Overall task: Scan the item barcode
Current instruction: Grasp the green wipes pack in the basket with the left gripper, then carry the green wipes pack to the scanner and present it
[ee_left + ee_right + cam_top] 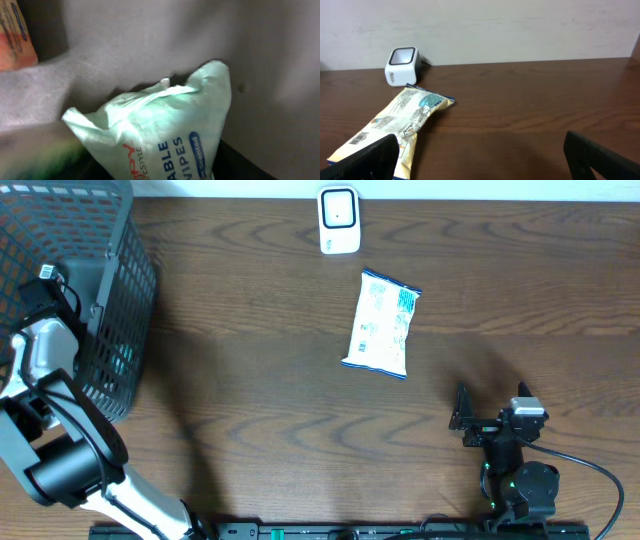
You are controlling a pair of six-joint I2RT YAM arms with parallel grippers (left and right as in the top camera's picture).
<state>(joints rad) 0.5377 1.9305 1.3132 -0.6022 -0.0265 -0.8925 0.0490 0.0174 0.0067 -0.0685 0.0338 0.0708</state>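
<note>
My left pincer [98, 305] reaches into the basket [140, 280] at a wipes pack [165, 130]; its jaws are partly open. My right pincer [482, 160] gapes wide.

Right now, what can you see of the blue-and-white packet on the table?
The packet is a sealed, flat pillow pouch of glossy, plastic-looking film, white to cream with blue print and blue crimped ends. It lies flat on the dark wooden table, with its long axis pointing away from the robot and its far end tilted slightly right. It sits close to the white scanner without touching it. The print is too small to read. Only the table touches it.
</note>
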